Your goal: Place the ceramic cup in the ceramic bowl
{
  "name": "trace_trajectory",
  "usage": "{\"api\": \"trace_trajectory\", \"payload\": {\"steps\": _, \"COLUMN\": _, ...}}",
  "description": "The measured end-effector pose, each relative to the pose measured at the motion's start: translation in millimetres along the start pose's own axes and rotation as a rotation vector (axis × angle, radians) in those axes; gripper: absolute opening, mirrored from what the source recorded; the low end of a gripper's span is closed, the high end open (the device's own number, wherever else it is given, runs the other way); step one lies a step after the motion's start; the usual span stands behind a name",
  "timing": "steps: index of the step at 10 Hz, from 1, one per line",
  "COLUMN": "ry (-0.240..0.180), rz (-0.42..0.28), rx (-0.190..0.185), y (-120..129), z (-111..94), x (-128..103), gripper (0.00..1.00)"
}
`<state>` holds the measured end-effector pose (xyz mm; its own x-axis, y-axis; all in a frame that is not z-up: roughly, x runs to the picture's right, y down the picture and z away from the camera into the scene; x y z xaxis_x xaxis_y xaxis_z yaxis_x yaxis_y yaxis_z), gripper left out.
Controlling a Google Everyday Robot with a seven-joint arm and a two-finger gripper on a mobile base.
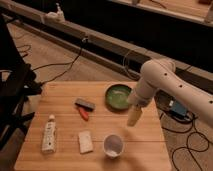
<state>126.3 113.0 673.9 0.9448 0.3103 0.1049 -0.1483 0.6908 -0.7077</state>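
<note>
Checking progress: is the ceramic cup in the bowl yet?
No. The ceramic cup stands upright, apart from the ceramic bowl; the gripper hangs between them.

A wooden table (60, 95) lies beneath the gripper (134, 117), poised above its right side. To the gripper's left: white tube (49, 134), flat white block (85, 141), dark bar (85, 104), red tool (83, 113). Right: blue box (176, 108).

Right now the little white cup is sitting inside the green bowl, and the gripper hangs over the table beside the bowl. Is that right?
Not quite. The camera view shows the ceramic cup standing on the wooden table near its front edge, apart from the ceramic bowl, not inside it. The rest holds: the gripper hangs over the table beside the bowl.
</note>
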Motion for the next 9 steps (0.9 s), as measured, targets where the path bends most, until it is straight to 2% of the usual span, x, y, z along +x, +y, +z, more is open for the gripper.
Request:
{"api": "trace_trajectory", "payload": {"steps": 2, "ry": -0.002, "rz": -0.004, "rx": -0.006, "y": 2.8, "z": 2.0, "x": -1.3, "gripper": 0.8}}
{"api": "trace_trajectory", "payload": {"steps": 5, "ry": -0.015, "rz": -0.059, "rx": -0.047, "y": 25.4, "z": 20.9, "x": -25.8, "gripper": 0.8}}
{"api": "trace_trajectory", "payload": {"steps": 9, "ry": -0.033, "rz": -0.124, "rx": -0.098, "y": 52.6, "z": 60.5, "x": -48.2, "gripper": 0.8}}
